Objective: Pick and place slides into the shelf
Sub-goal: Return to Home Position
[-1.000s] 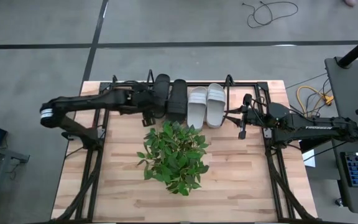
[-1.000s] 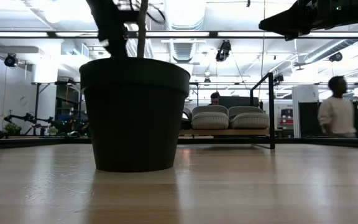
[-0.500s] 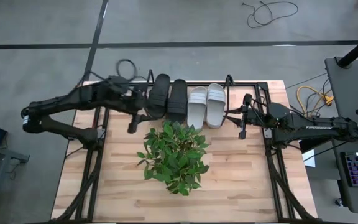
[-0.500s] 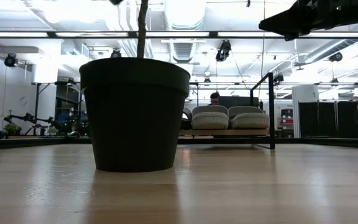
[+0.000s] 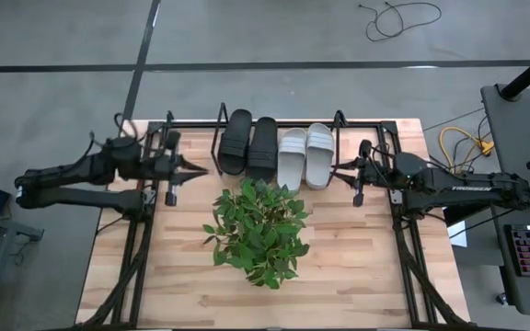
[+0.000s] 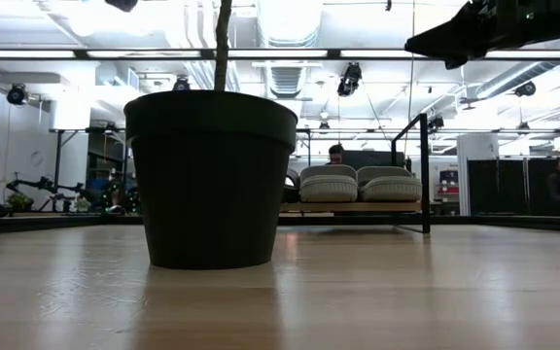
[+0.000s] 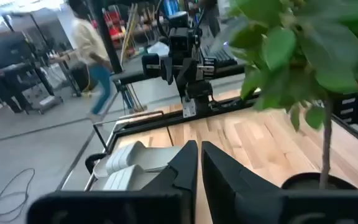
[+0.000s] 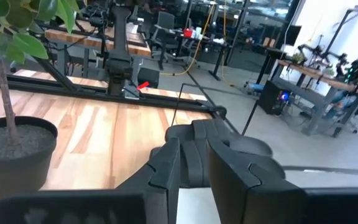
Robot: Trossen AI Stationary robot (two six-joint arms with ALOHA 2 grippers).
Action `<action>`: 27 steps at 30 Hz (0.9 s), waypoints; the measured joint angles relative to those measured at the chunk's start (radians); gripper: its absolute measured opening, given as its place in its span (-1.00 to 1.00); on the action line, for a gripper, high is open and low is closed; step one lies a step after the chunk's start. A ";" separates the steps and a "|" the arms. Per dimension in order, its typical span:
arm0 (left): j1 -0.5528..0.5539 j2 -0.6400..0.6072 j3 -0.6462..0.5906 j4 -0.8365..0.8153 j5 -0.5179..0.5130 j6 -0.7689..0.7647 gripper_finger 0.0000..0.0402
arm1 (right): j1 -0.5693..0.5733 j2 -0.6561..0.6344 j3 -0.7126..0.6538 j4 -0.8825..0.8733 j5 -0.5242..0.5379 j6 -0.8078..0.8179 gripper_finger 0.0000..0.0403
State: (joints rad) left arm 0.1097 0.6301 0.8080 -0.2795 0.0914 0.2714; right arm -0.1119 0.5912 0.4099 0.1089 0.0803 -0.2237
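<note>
Pale wood planks form the tabletop. On its near half stands a leafy green plant in a dark pot, which fills the foreground of the low view. Past the plant, the left gripper is held above the left part of the tabletop; it is empty, its fingers pressed together with only a thin slit between them, and it points toward the shelf's left end without touching it. On the opposite side the right gripper hangs by the right edge, just beside the shelf's right end; it too is empty, its fingers slightly open. Along the far edge sits the shelf, a rack of thin black rod with an upright loop at each end. Between the loops, in one row, lie the two black slides on the left and the two grey slides on the right, each pair side by side. Beyond the tabletop, a person shows partly behind the grey pair.
</note>
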 joint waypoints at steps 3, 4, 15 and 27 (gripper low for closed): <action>-0.001 -0.109 -0.143 0.066 0.002 -0.015 -0.99 | 0.000 0.010 0.000 0.000 0.000 0.010 -0.63; -0.002 -0.150 -0.188 0.086 0.002 -0.040 -0.99 | 0.000 0.013 0.000 -0.001 0.000 0.009 -0.62; -0.014 -0.523 -0.412 0.146 -0.066 -0.090 -1.00 | 0.000 0.093 0.000 0.011 0.000 -0.013 -0.65; -0.025 -0.550 -0.576 0.173 -0.130 -0.156 -1.00 | 0.000 0.172 0.001 0.116 0.000 -0.005 -0.62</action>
State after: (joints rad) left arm 0.0848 0.0797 0.2318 -0.1061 -0.0383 0.1158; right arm -0.1120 0.7632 0.4107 0.2249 0.0803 -0.2292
